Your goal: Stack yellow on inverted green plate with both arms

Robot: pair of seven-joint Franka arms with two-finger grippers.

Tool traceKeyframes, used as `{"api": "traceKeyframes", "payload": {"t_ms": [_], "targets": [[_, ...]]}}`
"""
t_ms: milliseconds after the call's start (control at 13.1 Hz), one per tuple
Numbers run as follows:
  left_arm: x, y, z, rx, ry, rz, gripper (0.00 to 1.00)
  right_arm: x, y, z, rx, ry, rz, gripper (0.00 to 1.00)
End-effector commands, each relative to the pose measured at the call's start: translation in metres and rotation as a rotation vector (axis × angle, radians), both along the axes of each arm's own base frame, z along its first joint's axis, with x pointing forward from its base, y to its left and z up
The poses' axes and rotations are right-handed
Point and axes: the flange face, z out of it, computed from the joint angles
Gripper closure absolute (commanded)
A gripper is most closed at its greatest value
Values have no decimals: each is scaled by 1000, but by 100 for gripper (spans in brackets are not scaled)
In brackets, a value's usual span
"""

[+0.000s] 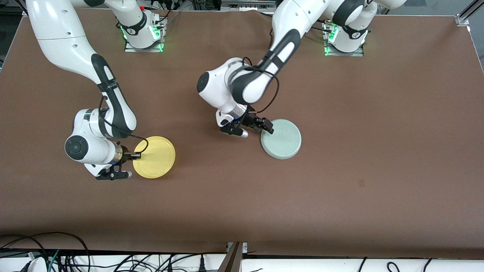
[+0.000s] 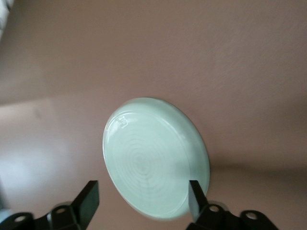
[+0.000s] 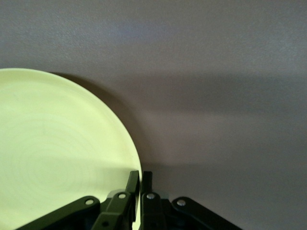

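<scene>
Left pincer [image 1: 261, 126] well above the bench [image 1: 340, 94], over the rim of the green plate [image 1: 281, 139] on the side toward the right arm's end; fingers [image 2: 89, 199] spread wide in the left wrist view, one of them overlapping the plate in view, gripping nothing. Green plate flat on the bench, upside down, plain underside showing faint concentric rings; nothing on it. From there outward: bare brown bench all round, left arm [image 1: 257, 79] reaching down from its base at the top of the front view. Right pincer [image 1: 134, 155] down at bench level at the rim of the yellow plate [image 1: 155, 157], on the side toward the right arm's end of the bench; fingers [image 3: 132, 184] drawn almost together in the right wrist view, pinched on the plate's rim, one above it and one beside it. Yellow plate lying on the bench, flat pale face up with faint rings, carrying nothing; whether slightly lifted at the gripped edge cannot be told. Yellow plate nearer the front camera than the green plate, the two well apart, yellow toward the right arm's end. Right arm [image 1: 109, 98] bent down over that end.
</scene>
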Motion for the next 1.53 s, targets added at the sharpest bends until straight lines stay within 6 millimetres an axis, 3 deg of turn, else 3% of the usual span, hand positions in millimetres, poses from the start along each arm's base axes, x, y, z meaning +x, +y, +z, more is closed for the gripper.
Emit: {"api": "traceKeyframes", "payload": {"t_ms": [0, 153, 382, 535, 765, 841, 1071, 1224, 1300, 1453], "targets": [[43, 26, 48, -261, 35, 172, 0, 7, 5, 12, 49, -26, -80, 100], [78, 67, 78, -355, 53, 270, 0, 14, 12, 35, 189, -3, -207, 100], [127, 159, 143, -385, 40, 267, 0, 28, 41, 74, 373, 66, -389, 100], [154, 242, 162, -351, 84, 277, 0, 22, 103, 87, 352, 101, -444, 100], [185, 354, 199, -381, 101, 189, 0, -5, 201, 87, 314, 132, -492, 100], [187, 387, 212, -388, 106, 157, 0, -14, 232, 88, 312, 117, -508, 100], [170, 458, 256, -393, 122, 149, 0, -60, 332, 82, 300, 89, -556, 100], [151, 492, 289, -408, 90, 189, 0, -98, 392, 73, 287, 85, -578, 100], [140, 501, 300, -418, 82, 203, 0, -120, 420, 70, 279, 71, -579, 100], [103, 500, 321, -417, 64, 211, 0, -148, 455, 64, 291, 44, -590, 100]]}}
